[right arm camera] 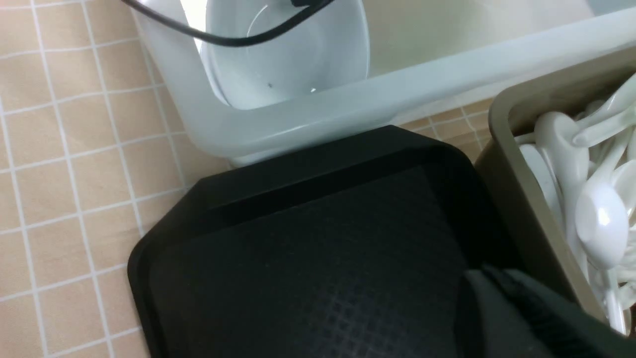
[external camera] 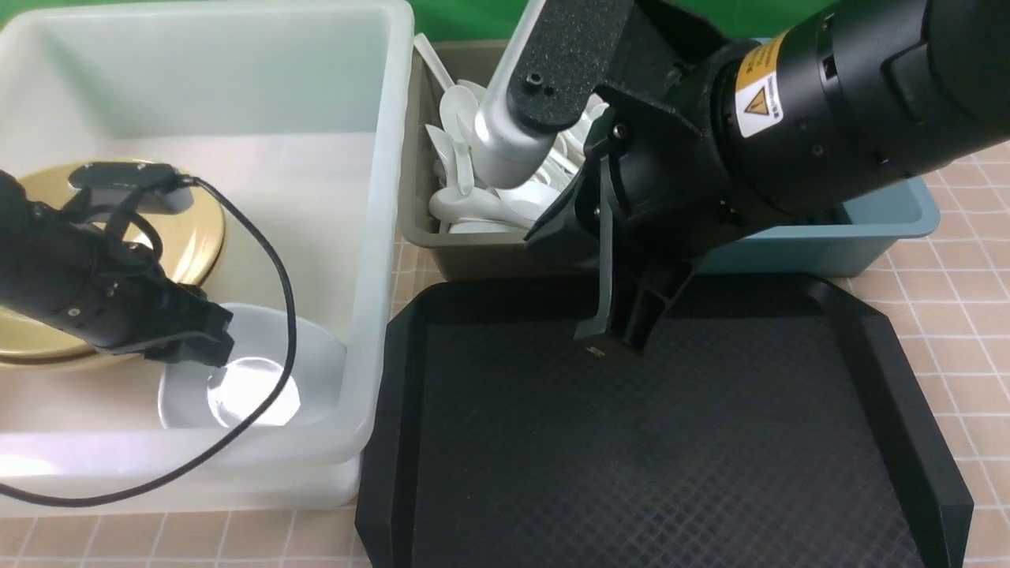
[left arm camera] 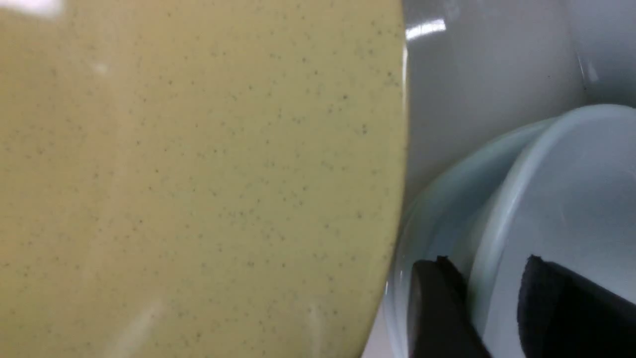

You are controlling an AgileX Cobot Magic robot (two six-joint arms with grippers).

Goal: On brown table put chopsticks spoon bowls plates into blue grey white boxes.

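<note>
Inside the big white box (external camera: 379, 197) my left gripper (left arm camera: 487, 263) is open. Its fingers (left arm camera: 432, 298) straddle the rim of the upper of two stacked white bowls. One finger is close against the rim and the other stands off it. Mustard-yellow bowls (external camera: 197, 237) sit stacked beside the white bowls and fill much of the left wrist view (left arm camera: 198, 174). My right gripper (external camera: 611, 339) is shut and empty, hanging over the black tray (external camera: 631, 442). White spoons (external camera: 473, 205) fill the olive-grey box (external camera: 473, 252). The chopsticks are out of view.
The teal-blue box (external camera: 821, 244) stands behind the right arm, mostly hidden by it. The black tray lies in front of both small boxes on the tiled brown table (external camera: 947, 300). The left arm's black cable (external camera: 276, 260) loops over the white box's front wall.
</note>
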